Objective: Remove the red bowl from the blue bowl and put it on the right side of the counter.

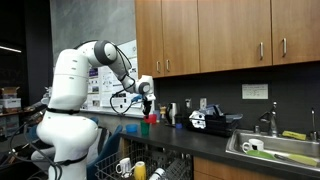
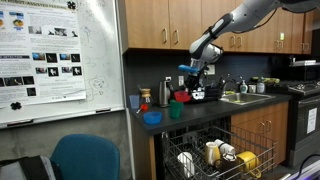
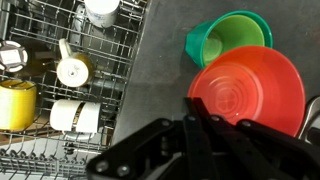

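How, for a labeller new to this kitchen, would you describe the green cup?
Start at the dark counter above the open dishwasher rack. Just in from the end nearest the whiteboard sits the green cup. Its neighbours are the blue bowl and the red bowl; it alone is green.

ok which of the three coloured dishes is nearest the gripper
The red bowl, right at the gripper; the green cup sits just beside it, and the blue bowl stands farther off.

One red bowl [image 3: 250, 92]; one blue bowl [image 2: 152, 118]; one green cup [image 3: 230, 38]; one yellow mug [image 3: 15, 104]; one sink [image 1: 276, 150]
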